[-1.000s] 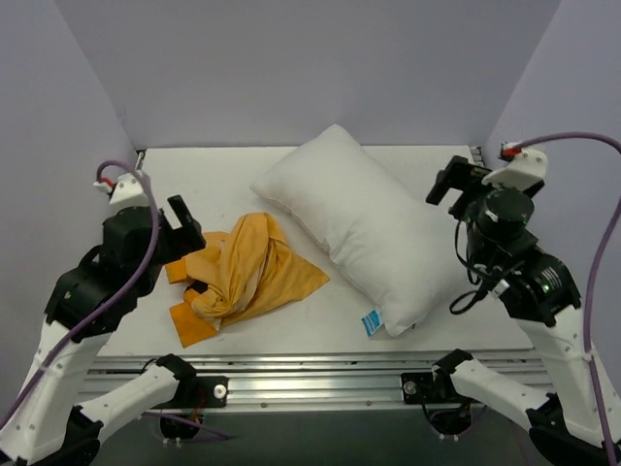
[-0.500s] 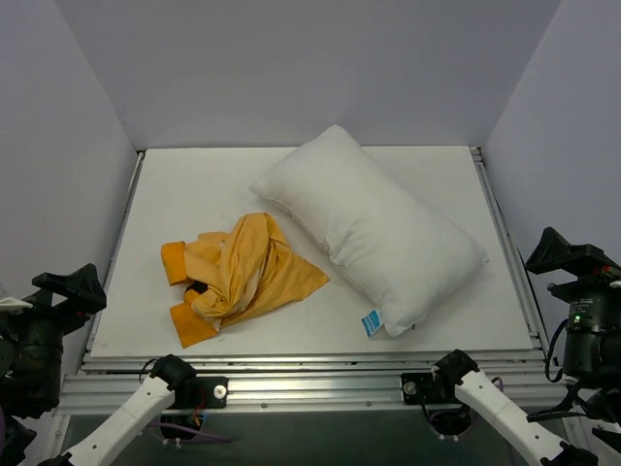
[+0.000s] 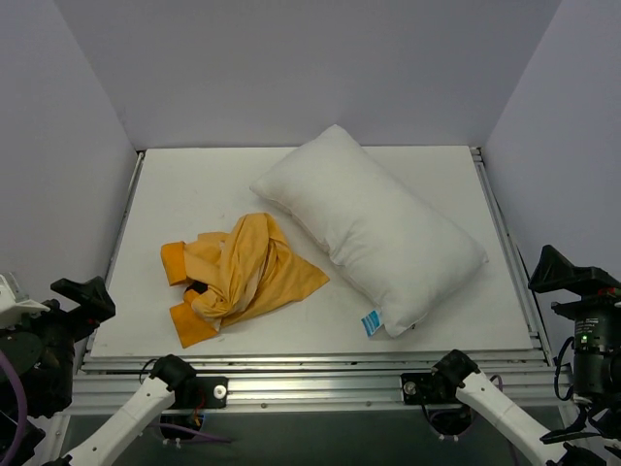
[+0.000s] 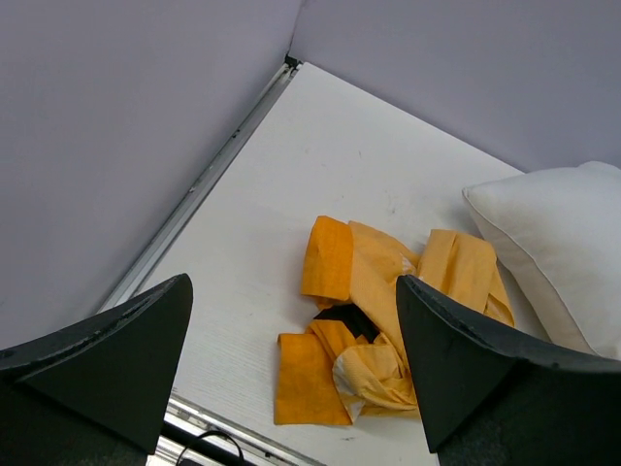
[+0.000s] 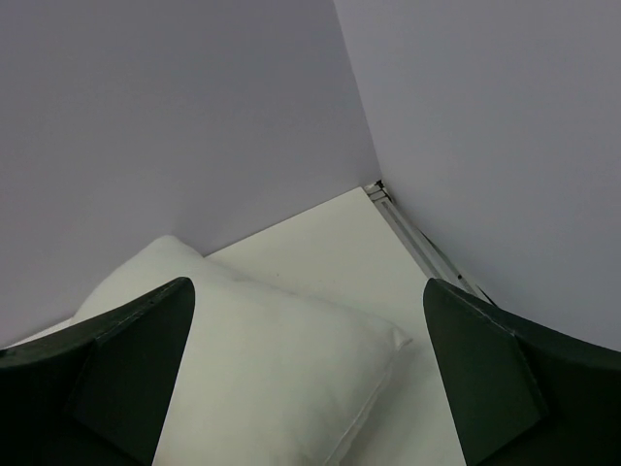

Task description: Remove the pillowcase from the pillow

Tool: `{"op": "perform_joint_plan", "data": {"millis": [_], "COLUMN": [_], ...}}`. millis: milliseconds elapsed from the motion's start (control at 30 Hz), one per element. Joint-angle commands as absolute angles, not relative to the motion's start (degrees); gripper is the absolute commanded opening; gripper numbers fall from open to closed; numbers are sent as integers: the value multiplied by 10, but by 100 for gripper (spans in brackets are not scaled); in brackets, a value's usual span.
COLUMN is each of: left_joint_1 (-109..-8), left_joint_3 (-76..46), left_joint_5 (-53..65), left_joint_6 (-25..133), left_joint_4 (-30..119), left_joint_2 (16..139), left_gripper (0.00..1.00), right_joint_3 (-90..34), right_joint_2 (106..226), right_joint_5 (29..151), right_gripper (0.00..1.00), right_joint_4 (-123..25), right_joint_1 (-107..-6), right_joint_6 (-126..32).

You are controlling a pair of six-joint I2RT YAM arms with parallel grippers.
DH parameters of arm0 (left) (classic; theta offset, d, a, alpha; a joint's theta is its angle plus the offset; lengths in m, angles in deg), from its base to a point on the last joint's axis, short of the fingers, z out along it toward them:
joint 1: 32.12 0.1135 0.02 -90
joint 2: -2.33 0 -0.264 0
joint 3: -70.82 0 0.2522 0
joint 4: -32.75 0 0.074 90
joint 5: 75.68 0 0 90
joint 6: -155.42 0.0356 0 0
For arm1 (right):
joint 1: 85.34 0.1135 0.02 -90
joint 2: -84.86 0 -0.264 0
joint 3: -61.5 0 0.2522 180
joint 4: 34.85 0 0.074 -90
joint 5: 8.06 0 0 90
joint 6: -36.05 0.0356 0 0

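The orange-yellow pillowcase point(image 3: 235, 275) lies crumpled on the table's left half, apart from the pillow; it also shows in the left wrist view point(image 4: 388, 320). The plain white pillow point(image 3: 369, 226) lies bare and diagonal at centre right, its blue tag point(image 3: 371, 322) at the near edge; it also shows in the right wrist view point(image 5: 262, 379). My left gripper point(image 3: 82, 296) is pulled back off the table's near left corner, open and empty point(image 4: 296, 374). My right gripper point(image 3: 563, 272) is pulled back past the near right edge, open and empty point(image 5: 310, 374).
Lavender walls enclose the white table point(image 3: 194, 184) at the back and both sides. A metal rail point(image 3: 310, 374) runs along the near edge, with both arm bases under it.
Both arms have drawn back from over the table to its near corners. The pillowcase and pillow have not moved.
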State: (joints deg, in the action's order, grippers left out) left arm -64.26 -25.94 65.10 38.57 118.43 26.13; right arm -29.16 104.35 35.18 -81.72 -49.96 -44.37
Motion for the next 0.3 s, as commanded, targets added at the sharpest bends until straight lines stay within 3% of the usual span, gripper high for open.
{"op": "perform_joint_plan", "data": {"millis": [0, 267], "left_joint_1": [-645, -647], "left_joint_3": [-255, -245], "left_joint_5": [668, 667], "left_joint_6": [375, 371], "left_joint_4": [1199, 1188], "left_joint_2": [265, 271], "left_gripper": [94, 94], "right_joint_3": [-287, -284], "right_joint_2": [1054, 1060], "right_joint_5": [338, 324], "right_gripper": [100, 100], "right_joint_4": [-808, -802], "right_joint_1": [-490, -468], "right_joint_6": [-438, -445]}}
